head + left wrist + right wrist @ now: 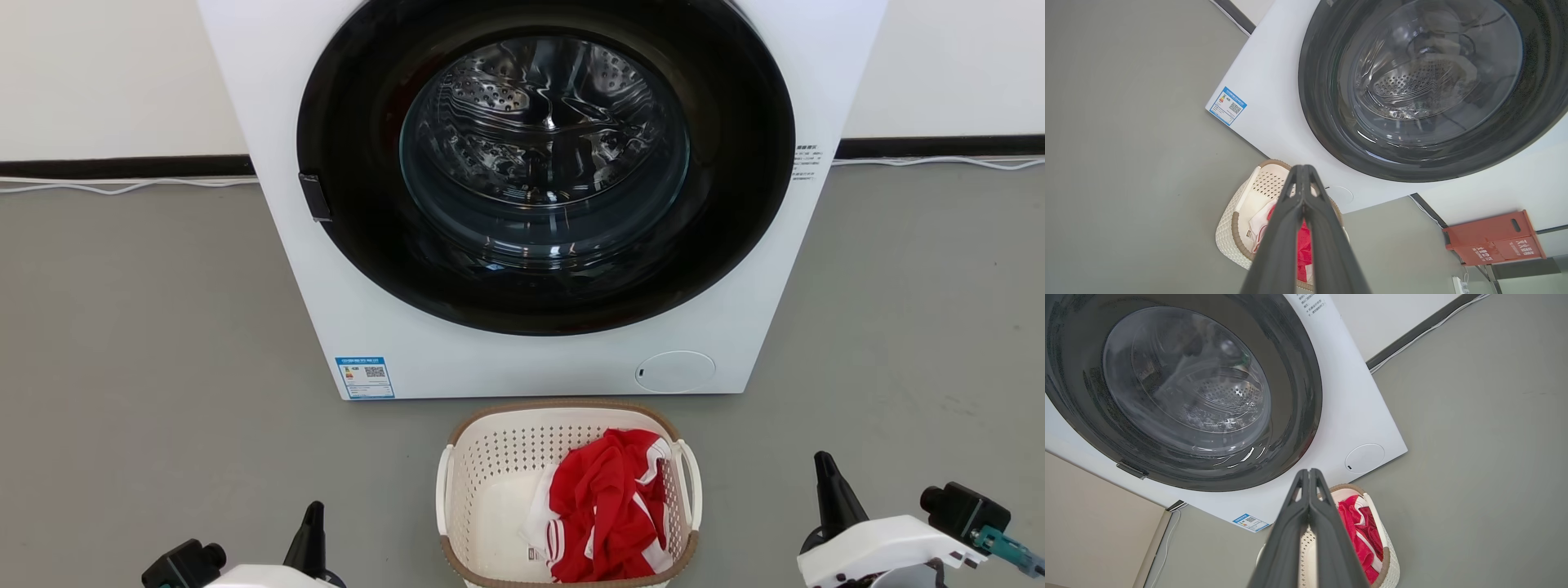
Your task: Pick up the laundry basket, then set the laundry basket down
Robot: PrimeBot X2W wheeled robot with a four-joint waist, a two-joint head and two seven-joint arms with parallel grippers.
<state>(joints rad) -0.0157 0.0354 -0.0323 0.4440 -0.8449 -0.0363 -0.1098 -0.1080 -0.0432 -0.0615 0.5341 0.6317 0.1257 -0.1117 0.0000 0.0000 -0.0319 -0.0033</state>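
The laundry basket [490,482], cream-white with a brown rim and white side handles, stands on the grey floor just before the washing machine, with red and white clothing [608,510] inside. My left gripper [313,516] is shut, low at the basket's left and apart from it. At the basket's right, my right gripper [824,469] is also shut, empty and apart from it. In the left wrist view the shut left gripper [1302,168] points over the basket [1229,241]. In the right wrist view the shut right gripper [1309,472] covers part of the basket [1390,563].
The white washing machine [424,351] with its closed round dark door [545,163] stands right behind the basket. White cables [122,186] run along the wall's foot. A red box [1494,239] sits by the wall beside the machine. Open grey floor lies on both sides.
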